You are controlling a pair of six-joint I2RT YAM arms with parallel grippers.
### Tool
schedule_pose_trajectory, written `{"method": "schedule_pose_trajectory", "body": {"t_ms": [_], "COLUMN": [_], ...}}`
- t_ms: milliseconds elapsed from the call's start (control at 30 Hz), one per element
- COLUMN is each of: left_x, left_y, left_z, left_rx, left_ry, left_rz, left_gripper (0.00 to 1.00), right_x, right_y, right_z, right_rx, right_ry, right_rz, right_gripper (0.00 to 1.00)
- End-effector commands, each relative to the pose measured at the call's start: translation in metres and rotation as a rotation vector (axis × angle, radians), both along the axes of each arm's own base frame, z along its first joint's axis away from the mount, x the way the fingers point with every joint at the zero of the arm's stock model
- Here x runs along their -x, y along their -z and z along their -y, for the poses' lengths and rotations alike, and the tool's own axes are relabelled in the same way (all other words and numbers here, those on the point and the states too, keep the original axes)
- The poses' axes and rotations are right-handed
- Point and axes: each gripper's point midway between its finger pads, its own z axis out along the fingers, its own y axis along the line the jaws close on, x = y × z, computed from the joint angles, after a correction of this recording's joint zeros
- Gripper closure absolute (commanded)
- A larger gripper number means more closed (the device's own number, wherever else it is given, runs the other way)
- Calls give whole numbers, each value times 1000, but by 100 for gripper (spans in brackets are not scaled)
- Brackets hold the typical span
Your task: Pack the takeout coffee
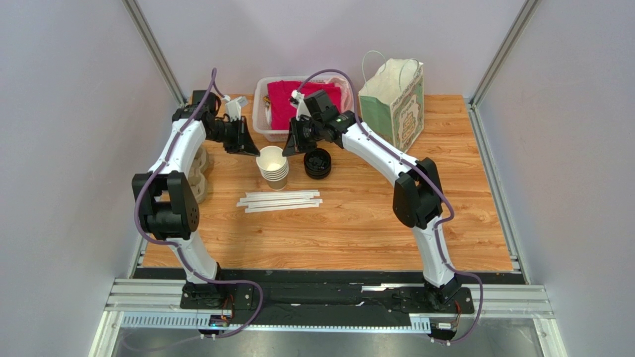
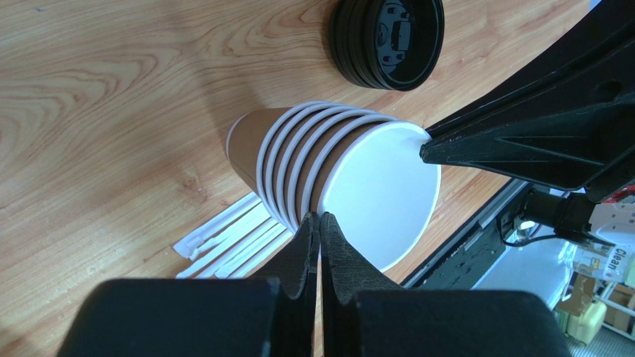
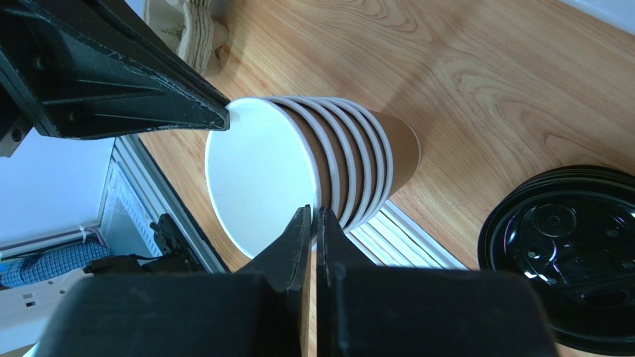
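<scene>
No single lidded cup stands apart. A stack of nested tan paper cups [image 1: 273, 167], white inside, stands mid-table; it also shows in the left wrist view [image 2: 283, 149] and the right wrist view [image 3: 358, 149]. My left gripper [image 1: 255, 150] [image 2: 320, 217] is shut on the rim of the stack's top cup from the left. My right gripper [image 1: 289, 150] [image 3: 313, 212] is shut on the same rim from the opposite side, one finger inside the cup and one outside. A pile of black lids [image 1: 318, 163] [image 2: 387, 41] [image 3: 566, 253] lies just right of the stack.
Several white wrapped straws [image 1: 279, 201] lie in front of the stack. A green-and-white paper bag [image 1: 393, 100] stands open at the back right. A clear bin [image 1: 262, 111] with red cloth is behind the cups. Cardboard cup carriers [image 1: 197, 175] sit at the left edge.
</scene>
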Motion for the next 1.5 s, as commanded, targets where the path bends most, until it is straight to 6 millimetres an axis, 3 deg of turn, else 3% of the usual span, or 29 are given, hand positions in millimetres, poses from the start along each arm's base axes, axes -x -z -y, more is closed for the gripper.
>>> {"method": "schedule_pose_trajectory", "body": {"t_ms": [0,100,167,233,267,300,433,533,733,833,1100,1233,1467], "left_x": [-1,-3,-5,-1,-3,0,10,14,23,28,31,28,24], "left_y": [-4,-14,-34,-54,-60,-61,-69,-57,-38,-34,-18,-10,-14], "left_z": [4,-4,-10,-9,-13,-11,-5,-6,-1,5,11,10,8], "left_rx": [30,78,193,294,315,331,372,368,333,342,312,301,289], "left_ry": [24,0,-35,-18,-22,-20,-12,-37,-34,-19,-8,-22,-30], "left_rz": [19,28,34,62,90,87,89,41,-1,-26,-55,-78,-68], "left_gripper": [92,71,58,51,44,43,41,41,58,61,62,57,52], "right_x": [-4,-4,-6,-4,-4,-2,1,2,0,0,3,7,10], "right_y": [-19,-25,-30,-37,-39,-40,-41,-41,-40,-40,-39,-43,-51], "right_z": [-7,-4,-2,-1,-3,-4,-7,-8,-7,-7,-9,-13,-16], "right_rx": [-37,-56,-72,-105,-117,-128,-146,-154,-149,-146,-163,-195,-234], "right_ry": [1,13,21,16,12,1,-9,-10,-3,-1,-15,-31,-52], "right_rz": [32,13,9,-13,-14,-23,-45,-55,-46,-41,-62,-78,-87], "right_gripper": [100,100,100,100,100,100,100,100,100,100,100,100,100]}}
